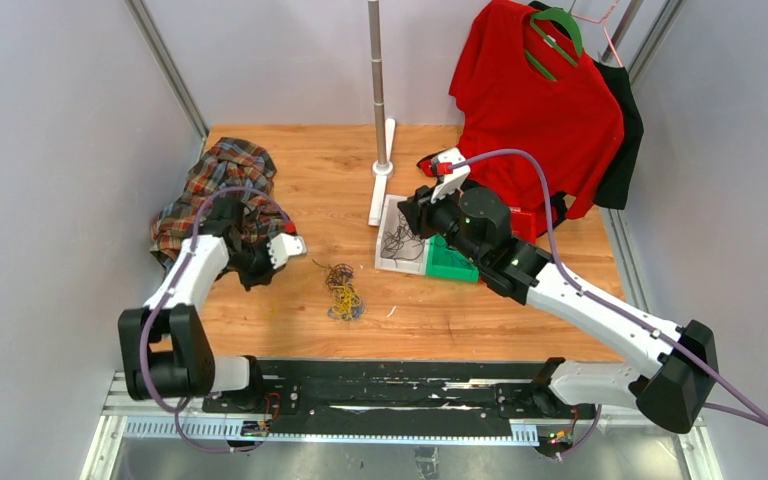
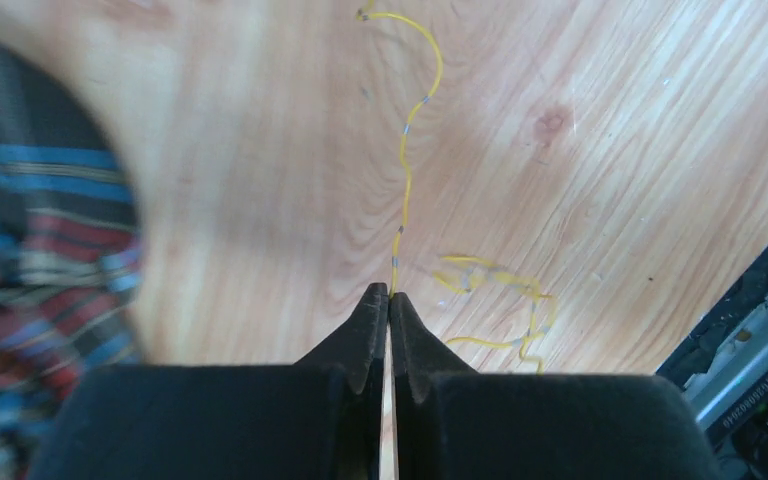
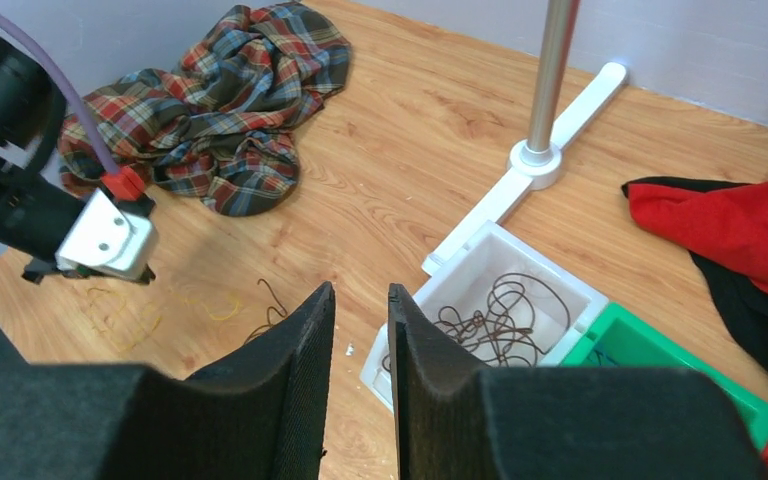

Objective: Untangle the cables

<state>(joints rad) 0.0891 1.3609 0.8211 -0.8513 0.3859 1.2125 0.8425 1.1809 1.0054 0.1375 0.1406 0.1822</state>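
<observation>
A small wad of yellow, blue and dark cables point(image 1: 343, 292) lies on the wooden table between the arms. My left gripper point(image 2: 389, 293) is shut on a thin yellow cable point(image 2: 407, 150) that runs away from its tips across the wood. A loose yellow loop point(image 2: 505, 300) lies beside it. In the top view the left gripper point(image 1: 255, 268) is left of the wad. My right gripper point(image 3: 360, 292) hovers with its jaws slightly apart and empty, next to a white tray point(image 3: 560, 275) holding dark cables point(image 3: 495, 320). The tray also shows in the top view point(image 1: 392, 210).
A plaid shirt point(image 1: 222, 180) is heaped at the left, close behind the left gripper. A green bin point(image 1: 450, 262) sits right of the white tray. A white-footed metal pole point(image 1: 378, 100) stands at the back. Red and black shirts point(image 1: 540, 100) hang at the back right.
</observation>
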